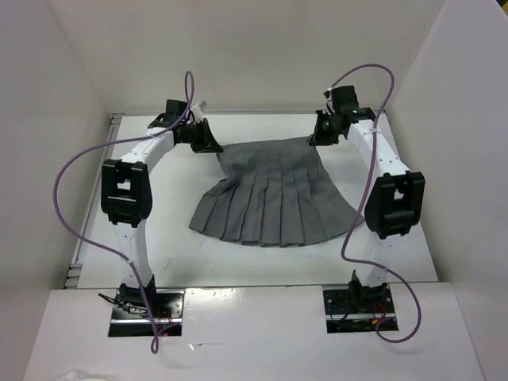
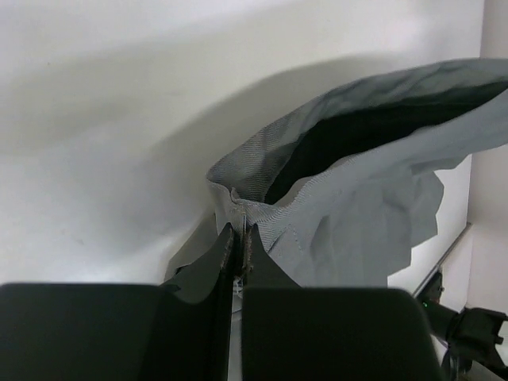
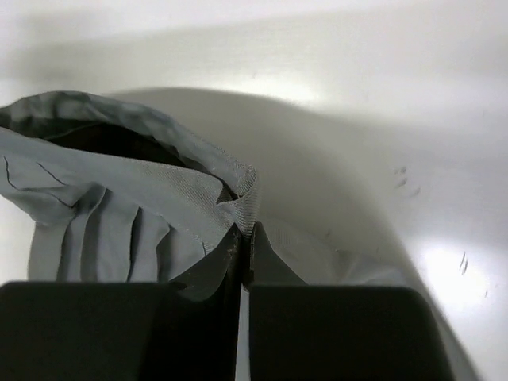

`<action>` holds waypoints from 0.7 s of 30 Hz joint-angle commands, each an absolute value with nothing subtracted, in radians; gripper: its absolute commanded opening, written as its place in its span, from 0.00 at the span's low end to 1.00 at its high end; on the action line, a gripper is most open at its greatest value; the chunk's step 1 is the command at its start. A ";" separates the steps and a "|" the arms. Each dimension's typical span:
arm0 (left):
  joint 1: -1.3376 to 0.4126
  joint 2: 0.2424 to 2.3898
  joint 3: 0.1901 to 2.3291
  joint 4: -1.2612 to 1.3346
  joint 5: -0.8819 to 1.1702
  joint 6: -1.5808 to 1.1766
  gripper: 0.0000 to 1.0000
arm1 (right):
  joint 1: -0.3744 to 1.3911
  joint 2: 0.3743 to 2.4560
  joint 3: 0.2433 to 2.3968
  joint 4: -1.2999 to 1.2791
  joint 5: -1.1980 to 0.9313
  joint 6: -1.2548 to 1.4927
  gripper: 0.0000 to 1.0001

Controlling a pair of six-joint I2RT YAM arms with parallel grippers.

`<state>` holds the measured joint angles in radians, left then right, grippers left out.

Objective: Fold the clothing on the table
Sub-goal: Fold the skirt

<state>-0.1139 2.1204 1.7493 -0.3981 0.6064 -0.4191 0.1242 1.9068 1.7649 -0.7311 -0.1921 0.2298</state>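
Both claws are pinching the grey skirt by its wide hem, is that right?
Not the hem. The left claw and right claw are pinching the grey skirt by its narrow waistband end; the top view shows the wide hem lying free, away from them.

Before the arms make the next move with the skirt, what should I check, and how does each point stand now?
1. Left gripper shut on a waistband corner of the plain grey pleated skirt: ok.
2. Right gripper shut on the other corner: ok.
3. Both waistband layers pinched: cannot tell.
4. Hem spread on the flat white table: ok.
5. Right arm's purple cable clear of the hem: cannot tell.
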 commanded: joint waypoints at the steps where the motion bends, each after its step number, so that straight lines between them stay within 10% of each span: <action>1: -0.100 1.947 1.706 -0.383 0.597 -0.390 0.00 | 0.118 1.740 1.715 -0.768 -0.189 0.236 0.00; 21: -0.205 1.594 1.345 -0.566 0.580 -0.409 0.00 | 0.118 1.552 1.502 -0.995 -0.143 0.362 0.00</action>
<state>-0.1799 1.6680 1.3857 -0.5003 0.6102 -0.4187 0.1246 1.6176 1.5097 -0.9264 -0.1978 0.3126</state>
